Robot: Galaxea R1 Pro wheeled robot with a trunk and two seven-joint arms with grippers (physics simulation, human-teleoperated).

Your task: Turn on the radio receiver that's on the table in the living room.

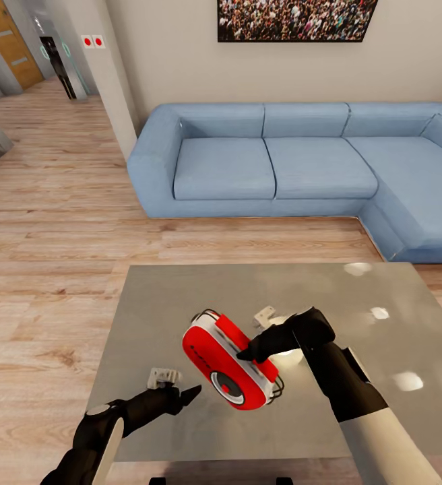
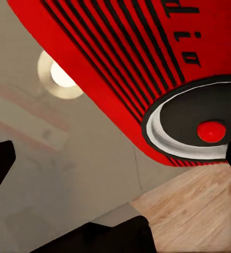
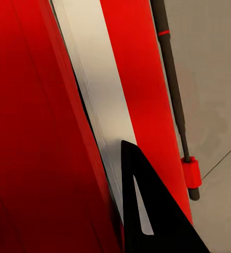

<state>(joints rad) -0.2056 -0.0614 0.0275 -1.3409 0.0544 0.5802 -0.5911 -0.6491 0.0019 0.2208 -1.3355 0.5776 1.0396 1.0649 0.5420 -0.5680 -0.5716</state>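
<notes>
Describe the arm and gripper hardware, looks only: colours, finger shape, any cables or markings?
Both arms end in matte black wrist sections; further back the forearm shells turn white or pale grey, clearest on the right arm. The left gripper and right gripper each pair a black pointed finger with a small light grey blocky part. The right wrist view shows a black triangular fingertip with a pale slot. No cables or markings are visible.

Surface (image 1: 180,289): low, rectangular, glossy grey top showing bright lamp reflections, standing on light wood plank floor (image 1: 52,269) in front of the blue sofa (image 1: 275,162).

Radio receiver (image 1: 228,360): red with white trim band and round dark dial; held up by the right gripper above the surface, tilted, on the side away from the sofa.
</notes>
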